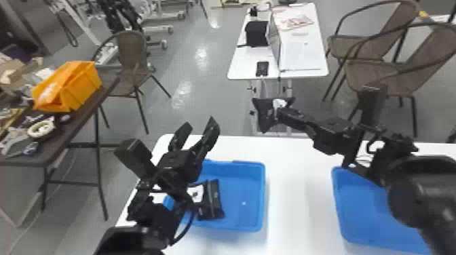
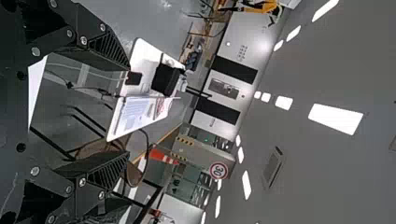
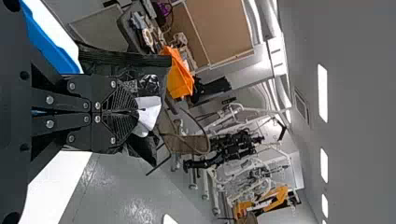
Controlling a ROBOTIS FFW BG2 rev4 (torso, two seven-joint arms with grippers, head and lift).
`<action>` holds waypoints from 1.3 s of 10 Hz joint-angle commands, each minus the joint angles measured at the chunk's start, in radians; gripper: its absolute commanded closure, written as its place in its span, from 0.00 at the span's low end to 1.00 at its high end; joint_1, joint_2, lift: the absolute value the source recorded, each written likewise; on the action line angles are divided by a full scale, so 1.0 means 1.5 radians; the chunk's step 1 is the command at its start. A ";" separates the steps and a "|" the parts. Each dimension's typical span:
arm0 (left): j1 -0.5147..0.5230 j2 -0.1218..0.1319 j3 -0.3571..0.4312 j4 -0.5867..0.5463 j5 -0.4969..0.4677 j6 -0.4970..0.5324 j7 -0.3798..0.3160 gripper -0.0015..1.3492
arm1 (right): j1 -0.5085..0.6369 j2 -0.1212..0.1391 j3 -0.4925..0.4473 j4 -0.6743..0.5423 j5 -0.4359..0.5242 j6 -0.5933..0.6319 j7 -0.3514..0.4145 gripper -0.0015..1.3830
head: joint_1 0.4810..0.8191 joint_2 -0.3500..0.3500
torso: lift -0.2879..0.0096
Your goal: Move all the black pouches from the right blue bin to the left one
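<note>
Grey floor (image 1: 217, 98) and brown chairs (image 1: 373, 61) lie beyond a white table (image 1: 298, 176). Out over it reaches the right arm, and the fingers of the right gripper (image 3: 135, 112) are drawn together on a black pouch (image 1: 265, 114), pinched at a gathered part beside its pale patch (image 1: 280, 103). The pouch is up in the air, seen past the table's far edge and between the two bins in the head view; its corners flare out around the pinch.

It looks light and limp, with a film skin that may be slick, so the grip wants a good fold of material rather than a thin edge. Nothing about it seems fragile, but loose corners could catch a bin's rim. The middle would be a fair place to take hold of one, squeezed gently.

The left gripper (image 1: 200, 125) is raised by the left bin (image 1: 244, 203), its fingers well apart with nothing between them. Inside that bin another pouch (image 1: 213, 200) lies flat. The right bin (image 1: 369, 210) sits partly behind the right arm. Next, I judge, the held pouch should go across to the left gripper, which takes it over for the left bin.
</note>
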 commanded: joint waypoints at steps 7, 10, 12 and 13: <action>-0.047 0.003 -0.029 0.001 -0.002 0.049 -0.049 0.31 | -0.070 0.007 0.091 0.107 -0.081 -0.011 0.074 0.92 | 0.55 0.84 | 1.00; -0.046 0.003 -0.029 0.001 0.000 0.055 -0.049 0.31 | -0.073 0.009 0.092 0.111 -0.080 -0.011 0.076 0.92 | 0.55 0.85 | 1.00; -0.054 0.005 -0.027 0.001 0.011 0.091 -0.060 0.32 | -0.084 0.014 0.093 0.117 -0.081 -0.017 0.079 0.93 | 0.56 0.85 | 1.00; -0.057 0.007 -0.028 0.001 0.011 0.101 -0.065 0.32 | -0.088 0.015 0.097 0.120 -0.085 -0.018 0.080 0.93 | 0.55 0.84 | 1.00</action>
